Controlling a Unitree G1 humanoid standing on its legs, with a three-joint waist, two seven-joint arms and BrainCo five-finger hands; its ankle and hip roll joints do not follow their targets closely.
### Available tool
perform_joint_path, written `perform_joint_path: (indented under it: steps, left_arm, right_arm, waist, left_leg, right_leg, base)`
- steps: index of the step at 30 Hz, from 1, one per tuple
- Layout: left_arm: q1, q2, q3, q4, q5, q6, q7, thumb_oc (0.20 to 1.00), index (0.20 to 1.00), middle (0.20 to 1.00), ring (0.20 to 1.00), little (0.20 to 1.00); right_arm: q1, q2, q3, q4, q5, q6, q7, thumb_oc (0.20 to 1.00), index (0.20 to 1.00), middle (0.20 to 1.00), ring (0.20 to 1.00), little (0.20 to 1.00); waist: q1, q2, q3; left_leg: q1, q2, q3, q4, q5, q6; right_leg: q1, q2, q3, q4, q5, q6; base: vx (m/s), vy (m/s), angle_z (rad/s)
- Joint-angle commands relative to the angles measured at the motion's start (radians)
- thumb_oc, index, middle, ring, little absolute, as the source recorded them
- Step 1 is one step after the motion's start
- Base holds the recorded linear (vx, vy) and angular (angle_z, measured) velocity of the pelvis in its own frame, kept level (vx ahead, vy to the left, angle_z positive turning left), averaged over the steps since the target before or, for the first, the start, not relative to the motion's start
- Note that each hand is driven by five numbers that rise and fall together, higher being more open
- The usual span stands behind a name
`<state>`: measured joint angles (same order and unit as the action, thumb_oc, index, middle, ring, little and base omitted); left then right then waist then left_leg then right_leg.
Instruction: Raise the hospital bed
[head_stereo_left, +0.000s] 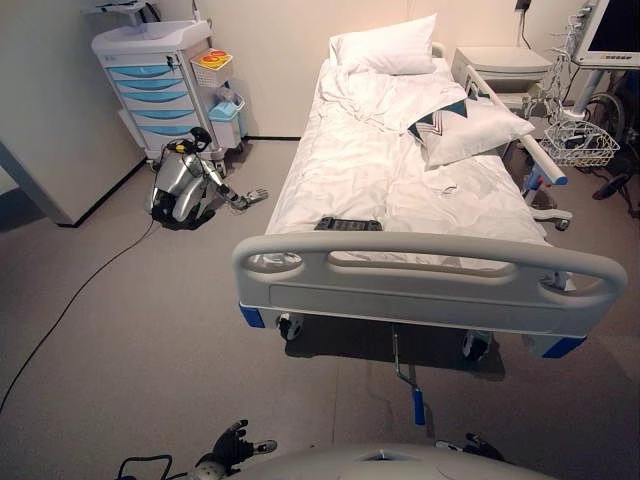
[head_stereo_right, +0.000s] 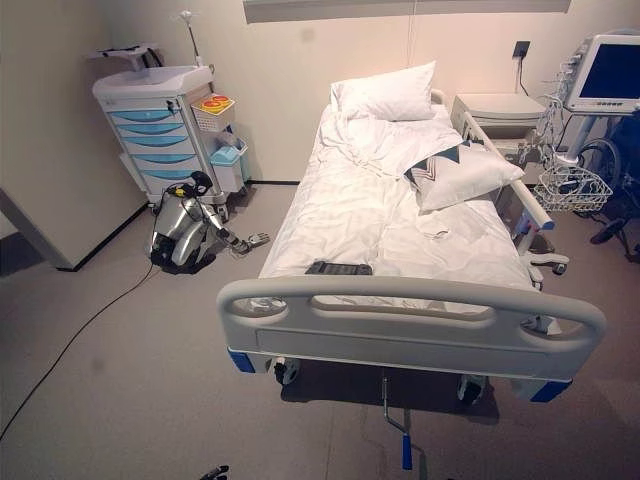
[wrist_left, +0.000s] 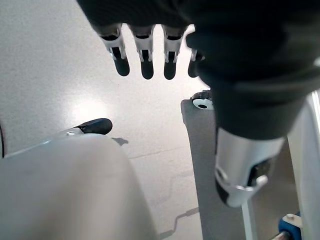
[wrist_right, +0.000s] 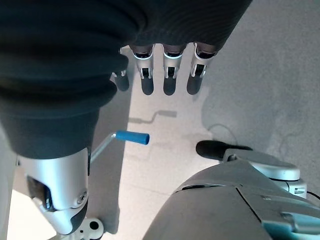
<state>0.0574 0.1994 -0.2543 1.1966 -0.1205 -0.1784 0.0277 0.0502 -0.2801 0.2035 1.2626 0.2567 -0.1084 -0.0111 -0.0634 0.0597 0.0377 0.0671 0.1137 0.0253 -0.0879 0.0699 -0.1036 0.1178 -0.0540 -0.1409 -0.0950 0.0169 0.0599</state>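
The hospital bed (head_stereo_left: 430, 270) stands in front of me, its grey-white footboard nearest and rumpled white sheets on top. From under the foot end a metal crank with a blue grip (head_stereo_left: 418, 405) sticks out toward me, low over the floor. The same blue grip (wrist_right: 133, 137) lies past my right hand (wrist_right: 170, 75), whose fingers hang straight above the floor, clear of it. My left hand (wrist_left: 146, 55) also hangs with straight fingers over bare floor, near a bed caster (wrist_left: 202, 102). At the bottom edge of the left eye view, both hands (head_stereo_left: 232, 443) show low at my sides.
A black remote (head_stereo_left: 348, 224) lies on the sheet by the footboard. A cart with blue drawers (head_stereo_left: 150, 85) stands at the back left, a small silver legged robot (head_stereo_left: 185, 185) on the floor beside it. A monitor stand with a wire basket (head_stereo_left: 580, 140) is right of the bed.
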Motion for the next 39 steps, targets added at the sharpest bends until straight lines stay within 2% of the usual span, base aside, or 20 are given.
perform_joint_path:
  steps: [1, 2, 3, 4, 5, 6, 7, 8, 9, 11, 13, 14, 16, 18, 19, 25, 26, 29, 33, 39]
  left_arm:
    - [-0.112, 0.033, 0.027, -0.098, -0.092, -0.050, 0.002, 1.000, 1.000, 1.000, 1.000, 1.000]
    - [-0.129, 0.057, 0.014, -0.229, -0.160, -0.061, -0.007, 1.000, 1.000, 1.000, 1.000, 1.000]
    - [-0.129, 0.057, 0.014, -0.230, -0.160, -0.060, -0.007, 1.000, 1.000, 1.000, 1.000, 1.000]
    - [-0.155, 0.087, -0.004, -0.349, -0.232, -0.064, -0.029, 1.000, 1.000, 1.000, 1.000, 1.000]
    - [-0.155, 0.087, -0.004, -0.350, -0.232, -0.064, -0.029, 1.000, 1.000, 1.000, 1.000, 1.000]
    - [-0.198, 0.127, -0.039, -0.465, -0.242, -0.070, -0.028, 1.000, 1.000, 1.000, 1.000, 1.000]
    - [-0.198, 0.127, -0.039, -0.466, -0.242, -0.070, -0.028, 1.000, 1.000, 1.000, 1.000, 1.000]
    - [-0.241, 0.156, -0.056, -0.569, -0.263, -0.075, -0.024, 1.000, 1.000, 1.000, 1.000, 1.000]
    - [-0.241, 0.157, -0.056, -0.569, -0.263, -0.074, -0.024, 1.000, 1.000, 1.000, 1.000, 1.000]
    - [-0.294, 0.214, -0.094, -0.776, -0.260, -0.075, -0.024, 1.000, 1.000, 1.000, 1.000, 1.000]
    - [-0.328, 0.258, -0.109, -0.911, -0.257, -0.078, -0.026, 1.000, 1.000, 1.000, 1.000, 1.000]
    - [-0.329, 0.259, -0.109, -0.912, -0.257, -0.077, -0.026, 1.000, 1.000, 1.000, 1.000, 1.000]
    - [-0.395, 0.308, -0.139, -1.039, -0.245, -0.086, -0.020, 1.000, 1.000, 1.000, 1.000, 1.000]
    - [-0.414, 0.325, -0.143, -1.077, -0.238, -0.090, -0.015, 1.000, 1.000, 1.000, 1.000, 1.000]
    - [-0.451, 0.356, -0.155, -1.169, -0.234, -0.101, -0.009, 1.000, 1.000, 1.000, 1.000, 1.000]
    - [-0.512, 0.382, -0.201, -1.271, -0.325, -0.115, -0.013, 1.000, 1.000, 1.000, 1.000, 1.000]
    - [-0.536, 0.416, -0.237, -1.305, -0.331, -0.105, -0.029, 1.000, 1.000, 1.000, 1.000, 1.000]
    - [-0.570, 0.449, -0.273, -1.342, -0.364, -0.100, -0.033, 1.000, 1.000, 1.000, 1.000, 1.000]
    - [-0.588, 0.451, -0.297, -1.369, -0.414, -0.100, -0.029, 1.000, 1.000, 1.000, 1.000, 1.000]
    - [-0.605, 0.460, -0.308, -1.413, -0.417, -0.093, -0.019, 1.000, 1.000, 1.000, 1.000, 1.000]
  right_arm:
    - [-0.134, 0.008, 0.015, -0.002, 0.008, -0.014, -0.015, 1.000, 1.000, 1.000, 1.000, 1.000]
    - [-0.166, -0.009, 0.008, -0.039, 0.047, -0.019, -0.018, 1.000, 1.000, 1.000, 1.000, 1.000]
    - [-0.166, -0.009, 0.008, -0.039, 0.047, -0.019, -0.018, 1.000, 1.000, 1.000, 1.000, 1.000]
    - [-0.209, -0.026, 0.002, -0.070, 0.092, -0.023, -0.024, 1.000, 1.000, 1.000, 1.000, 1.000]
    - [-0.209, -0.026, 0.002, -0.070, 0.092, -0.023, -0.024, 1.000, 1.000, 1.000, 1.000, 1.000]
    - [-0.267, -0.038, 0.011, -0.095, 0.119, -0.024, -0.035, 1.000, 1.000, 1.000, 1.000, 1.000]
    - [-0.268, -0.038, 0.011, -0.095, 0.119, -0.024, -0.035, 1.000, 1.000, 1.000, 1.000, 1.000]
    - [-0.329, -0.046, 0.021, -0.114, 0.135, -0.023, -0.056, 1.000, 1.000, 1.000, 1.000, 1.000]
    - [-0.330, -0.046, 0.021, -0.114, 0.135, -0.023, -0.056, 1.000, 1.000, 1.000, 1.000, 1.000]
    - [-0.419, -0.045, 0.035, -0.112, 0.159, -0.021, -0.080, 1.000, 1.000, 1.000, 1.000, 1.000]
    - [-0.480, -0.056, 0.030, -0.139, 0.190, -0.028, -0.096, 1.000, 1.000, 1.000, 1.000, 1.000]
    - [-0.481, -0.056, 0.030, -0.139, 0.190, -0.028, -0.096, 1.000, 1.000, 1.000, 1.000, 1.000]
    - [-0.544, -0.071, 0.040, -0.174, 0.215, -0.040, -0.123, 1.000, 1.000, 1.000, 1.000, 1.000]
    - [-0.568, -0.075, 0.041, -0.178, 0.222, -0.043, -0.131, 1.000, 1.000, 1.000, 1.000, 1.000]
    - [-0.613, -0.090, 0.039, -0.178, 0.240, -0.053, -0.144, 1.000, 1.000, 1.000, 1.000, 1.000]
    - [-0.706, -0.126, 0.049, -0.238, 0.294, -0.076, -0.167, 1.000, 1.000, 1.000, 1.000, 1.000]
    - [-0.730, -0.136, 0.050, -0.258, 0.315, -0.084, -0.177, 1.000, 1.000, 1.000, 1.000, 1.000]
    - [-0.764, -0.147, 0.061, -0.267, 0.337, -0.080, -0.182, 1.000, 1.000, 1.000, 1.000, 1.000]
    - [-0.826, -0.174, 0.073, -0.263, 0.354, -0.081, -0.197, 1.000, 1.000, 1.000, 1.000, 1.000]
    - [-0.850, -0.185, 0.053, -0.320, 0.406, -0.100, -0.229, 1.000, 1.000, 1.000, 1.000, 1.000]
  waist:
    - [0.002, -0.075, 0.078]
    - [-0.003, -0.062, 0.129]
    - [-0.003, -0.062, 0.127]
    - [-0.010, -0.046, 0.176]
    - [-0.010, -0.046, 0.174]
    - [-0.015, -0.028, 0.223]
    - [-0.015, -0.028, 0.221]
    - [-0.014, -0.016, 0.249]
    - [-0.014, -0.016, 0.247]
    - [-0.003, -0.002, 0.296]
    - [0.002, 0.009, 0.338]
    - [0.002, 0.009, 0.336]
    - [0.001, 0.020, 0.393]
    - [0.001, 0.024, 0.407]
    - [0.003, 0.035, 0.438]
    - [-0.004, 0.044, 0.482]
    - [-0.009, 0.044, 0.482]
    - [-0.013, 0.042, 0.482]
    - [-0.021, 0.042, 0.482]
    - [-0.025, 0.035, 0.482]
  left_leg:
    - [0.005, -0.069, 0.002, 0.064, -0.068, 0.052]
    - [-0.052, -0.074, 0.001, 0.085, -0.060, 0.053]
    - [-0.055, -0.074, 0.001, 0.086, -0.060, 0.053]
    - [-0.121, -0.079, 0.002, 0.102, -0.048, 0.052]
    - [-0.125, -0.079, 0.002, 0.104, -0.048, 0.052]
    - [-0.201, -0.084, 0.004, 0.119, -0.030, 0.047]
    - [-0.205, -0.084, 0.004, 0.120, -0.031, 0.047]
    - [-0.271, -0.088, 0.008, 0.131, -0.017, 0.044]
    - [-0.275, -0.088, 0.008, 0.132, -0.017, 0.044]
    - [-0.346, -0.085, 0.012, 0.129, 0.005, 0.042]
    - [-0.410, -0.086, 0.015, 0.135, 0.020, 0.040]
    - [-0.414, -0.085, 0.015, 0.136, 0.020, 0.040]
    - [-0.507, -0.084, 0.017, 0.160, 0.038, 0.036]
    - [-0.539, -0.084, 0.013, 0.170, 0.041, 0.036]
    - [-0.595, -0.087, 0.009, 0.192, 0.043, 0.035]
    - [-0.747, -0.092, -0.001, 0.273, 0.028, 0.034]
    - [-0.805, -0.090, 0.002, 0.289, 0.031, 0.036]
    - [-0.868, -0.088, 0.008, 0.322, 0.016, 0.038]
    - [-0.938, -0.088, 0.012, 0.364, -0.005, 0.039]
    - [-0.987, -0.088, 0.021, 0.377, -0.020, 0.044]
  right_leg:
    - [-0.047, -0.057, 0.022, 0.039, 0.006, 0.078]
    - [-0.113, -0.061, 0.027, 0.069, 0.013, 0.077]
    - [-0.116, -0.061, 0.027, 0.070, 0.012, 0.076]
    - [-0.194, -0.065, 0.037, 0.101, 0.020, 0.075]
    - [-0.198, -0.065, 0.037, 0.103, 0.019, 0.075]
    - [-0.283, -0.068, 0.044, 0.130, 0.029, 0.075]
    - [-0.287, -0.068, 0.044, 0.132, 0.028, 0.075]
    - [-0.355, -0.070, 0.053, 0.144, 0.037, 0.074]
    - [-0.359, -0.070, 0.053, 0.145, 0.037, 0.074]
    - [-0.441, -0.070, 0.063, 0.153, 0.054, 0.076]
    - [-0.520, -0.066, 0.067, 0.171, 0.065, 0.077]
    - [-0.525, -0.066, 0.068, 0.173, 0.065, 0.076]
    - [-0.619, -0.067, 0.067, 0.209, 0.068, 0.076]
    - [-0.652, -0.066, 0.067, 0.223, 0.067, 0.076]
    - [-0.715, -0.068, 0.069, 0.256, 0.066, 0.075]
    - [-0.864, -0.072, 0.076, 0.336, 0.057, 0.077]
    - [-0.923, -0.073, 0.081, 0.354, 0.063, 0.078]
    - [-0.980, -0.076, 0.085, 0.383, 0.052, 0.077]
    - [-1.048, -0.074, 0.093, 0.410, 0.045, 0.072]
    - [-1.099, -0.068, 0.098, 0.410, 0.043, 0.071]
  base:
    - [-0.25, 0.013, 0.00]
    - [-0.18, 0.015, 0.02]
    - [-0.35, 0.036, -0.02]
    - [-0.17, 0.020, -0.02]
    - [-0.37, 0.037, -0.07]
    - [-0.20, 0.017, -0.09]
    - [-0.32, 0.004, -0.17]
    - [-0.13, -0.013, -0.13]
    - [-0.18, -0.020, -0.05]
    - [-0.18, -0.001, -0.07]
    - [-0.17, 0.010, -0.13]
    - [-0.13, -0.008, -0.12]
    - [-0.16, -0.026, -0.03]
    - [-0.12, -0.010, 0.10]
    - [-0.10, 0.000, 0.15]
    - [-0.05, 0.025, 0.09]
    - [0.01, 0.017, 0.09]
    - [0.00, 0.007, 0.01]
    - [0.02, -0.001, 0.01]
    - [0.05, 0.011, -0.01]
